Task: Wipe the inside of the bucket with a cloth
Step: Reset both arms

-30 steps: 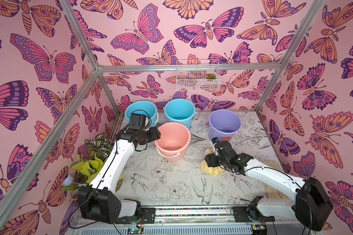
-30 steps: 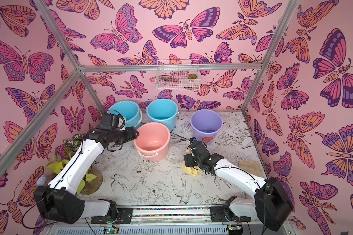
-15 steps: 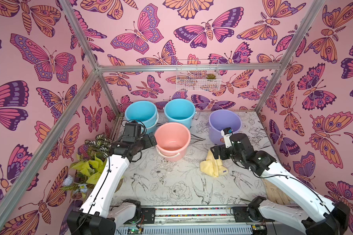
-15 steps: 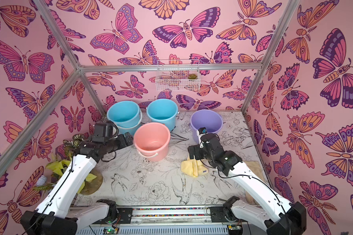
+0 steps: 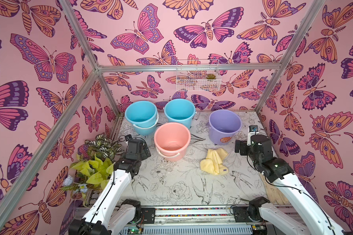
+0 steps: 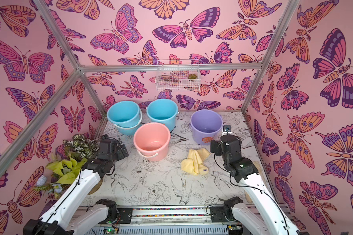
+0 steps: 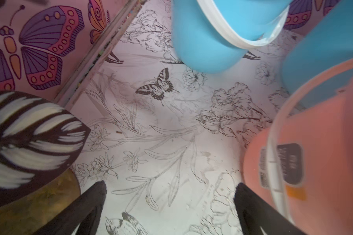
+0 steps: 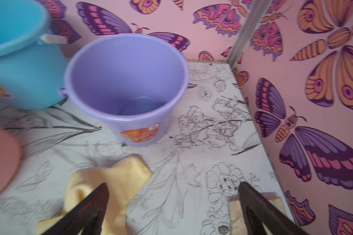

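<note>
The lavender bucket (image 5: 217,136) stands upright and empty at the back right, its orange sticker facing me; the right wrist view looks into the bucket (image 8: 102,81). The pale-yellow cloth (image 5: 213,161) lies crumpled on the table in front of it, small blue tag at its near edge, and shows in both top views (image 6: 195,161). My right gripper (image 5: 239,147) hovers open just right of the cloth, with nothing held. My left gripper (image 5: 146,152) stands open and empty left of the salmon-pink bucket (image 5: 171,154).
Two sky-blue buckets (image 5: 141,124) (image 5: 179,118) stand at the back, the pink one in front of them. Potted plants (image 5: 96,160) fill the left edge beside my left arm. A tan mat (image 5: 273,191) lies at the right edge. A wire basket (image 5: 198,78) hangs on the back wall.
My right gripper let go of the cloth and drew up and back to the right; the cloth stays on the table. My left gripper opened and pulled back from the pink bucket.
</note>
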Robot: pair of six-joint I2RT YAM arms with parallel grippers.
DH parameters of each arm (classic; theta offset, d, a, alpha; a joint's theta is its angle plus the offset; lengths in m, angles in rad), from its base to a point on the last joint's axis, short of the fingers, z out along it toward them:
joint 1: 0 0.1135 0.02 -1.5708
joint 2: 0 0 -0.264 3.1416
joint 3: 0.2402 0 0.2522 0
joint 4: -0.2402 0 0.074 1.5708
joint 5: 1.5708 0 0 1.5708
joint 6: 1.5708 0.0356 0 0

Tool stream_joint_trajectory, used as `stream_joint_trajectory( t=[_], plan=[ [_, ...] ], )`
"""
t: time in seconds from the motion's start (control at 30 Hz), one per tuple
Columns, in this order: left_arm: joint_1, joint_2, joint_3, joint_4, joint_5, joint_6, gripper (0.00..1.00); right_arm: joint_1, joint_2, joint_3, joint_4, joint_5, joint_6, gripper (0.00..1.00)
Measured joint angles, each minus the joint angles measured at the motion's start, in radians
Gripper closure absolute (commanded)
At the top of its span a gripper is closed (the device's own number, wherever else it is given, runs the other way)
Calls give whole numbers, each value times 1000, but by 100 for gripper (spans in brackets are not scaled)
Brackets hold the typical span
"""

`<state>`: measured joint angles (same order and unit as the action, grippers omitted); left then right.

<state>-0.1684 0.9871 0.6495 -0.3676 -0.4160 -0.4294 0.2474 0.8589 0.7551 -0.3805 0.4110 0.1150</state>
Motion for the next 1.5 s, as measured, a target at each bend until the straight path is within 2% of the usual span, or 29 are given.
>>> stream_joint_trajectory(
  t=[0.13, 0.27, 0.47, 0.67, 0.9, 1.2, 1.33, 1.5],
  plan=[
    [0, 39, -105, 190, -95, 77, 1, -94, 4, -230, 237, 2, -66, 1],
    [-2, 135, -215, 475, -151, 189, 1, -164, 109, -389, 476, -16, -90, 1],
    [-2, 297, -325, 870, -171, 258, 1, -200, 278, -481, 816, -69, -90, 1],
    [39, 457, -339, 1178, -180, 276, 1, -201, 454, -474, 1088, -188, -90, 0],
    [127, 537, -317, 1279, -188, 284, 1, -201, 657, -470, 1305, -292, -96, 0],
    [151, 552, -283, 1259, -190, 287, 0, -201, 657, -394, 1269, -301, -97, 1],
    [156, 553, -285, 1266, 82, 365, 2, -203, 656, -388, 1246, -295, -93, 1],
    [154, 553, -286, 1270, 242, 415, 2, -207, 656, -382, 1221, -293, -92, 1]
  ],
)
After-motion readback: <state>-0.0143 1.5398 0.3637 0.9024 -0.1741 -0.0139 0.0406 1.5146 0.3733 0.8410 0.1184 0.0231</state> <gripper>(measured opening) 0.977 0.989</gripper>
